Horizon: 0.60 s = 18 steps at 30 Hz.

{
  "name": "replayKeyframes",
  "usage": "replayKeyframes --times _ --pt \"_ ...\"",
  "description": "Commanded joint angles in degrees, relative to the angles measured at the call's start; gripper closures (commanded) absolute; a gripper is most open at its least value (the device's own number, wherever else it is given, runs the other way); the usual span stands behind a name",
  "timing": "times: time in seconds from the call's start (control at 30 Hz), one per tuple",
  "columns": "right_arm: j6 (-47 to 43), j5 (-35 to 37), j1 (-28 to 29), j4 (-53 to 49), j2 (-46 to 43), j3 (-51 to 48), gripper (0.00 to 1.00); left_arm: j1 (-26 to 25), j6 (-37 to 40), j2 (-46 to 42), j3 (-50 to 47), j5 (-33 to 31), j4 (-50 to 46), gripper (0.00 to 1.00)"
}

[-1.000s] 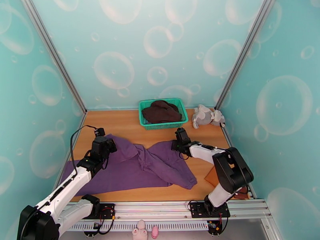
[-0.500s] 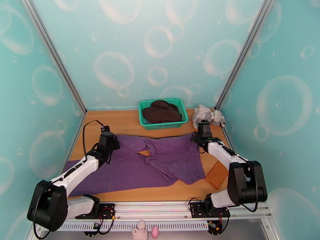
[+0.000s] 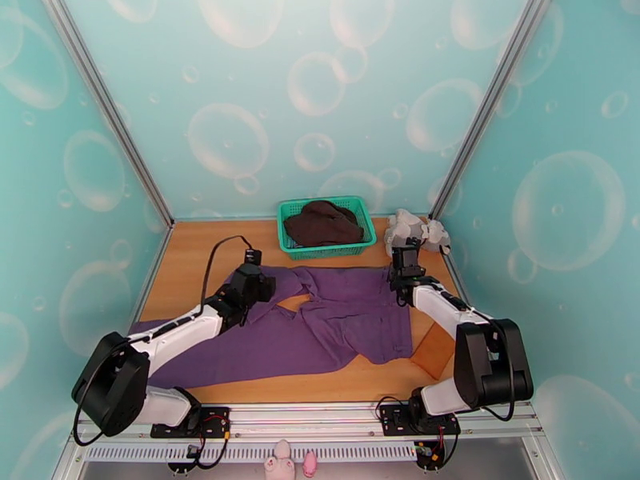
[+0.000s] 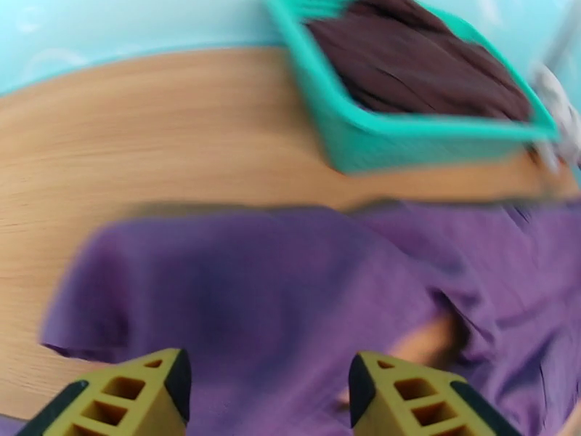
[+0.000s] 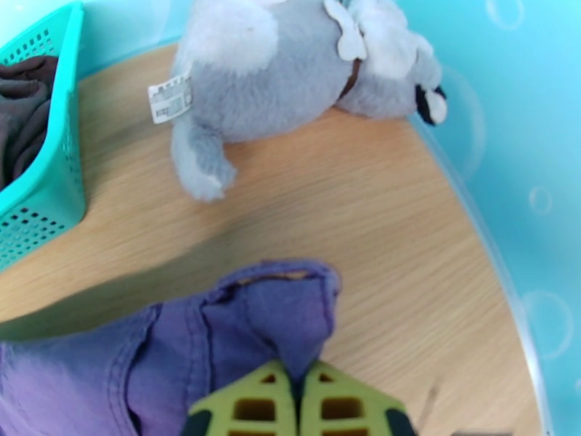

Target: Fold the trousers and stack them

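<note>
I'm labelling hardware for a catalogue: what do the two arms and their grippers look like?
Both the left arm and right arm have white link shells with bulky black joints. A thin black cable loops off the left one. The left gripper and right gripper carry wedge-shaped yellow fingers with lattice cut-outs and dark outer edges.

In the left wrist view everything is blurred. The mesh of the green basket (image 4: 407, 139) cannot be made out, and the basket is cut off by the top edge. The left gripper (image 4: 269, 379) is cropped at the bottom edge. From the right wrist, the grey plush toy (image 5: 290, 74) is clipped at the top, and its label (image 5: 169, 99) cannot be read. From above, a brown flat piece (image 3: 436, 350) is partly covered by the right arm — its kind cannot be told.
</note>
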Motion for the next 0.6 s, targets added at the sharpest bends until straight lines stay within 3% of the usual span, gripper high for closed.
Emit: replayKeyframes --times 0.0,0.03,0.1,0.17,0.2,0.4,0.57 --pt "-2.7 5.2 1.6 2.9 -1.2 0.5 0.79 -1.3 2.9 5.6 0.4 -0.8 -5.9 0.41" --pt "-2.2 3.8 2.1 2.6 -1.5 0.7 0.60 -1.9 3.7 7.0 0.6 -0.9 -5.7 0.42" --pt "-1.2 0.4 2.9 2.4 -3.5 0.4 0.49 -2.6 3.8 9.8 1.4 -2.3 -4.8 0.44" --pt "0.3 -4.6 4.2 2.5 -7.1 -0.6 0.26 -2.7 3.8 12.5 2.7 -3.2 -3.8 0.47" --pt "1.1 -7.3 4.9 2.7 -8.9 -1.4 0.19 -2.8 3.8 13.6 3.1 -3.5 -3.3 0.47" --pt "8.9 -24.7 10.4 7.2 -16.3 -9.6 0.13 -3.9 3.7 17.6 7.5 -6.9 -1.8 0.54" --pt "15.2 -35.3 10.5 18.8 -10.3 -17.8 0.12 -4.9 3.3 20.7 11.0 -8.7 -3.2 0.54"
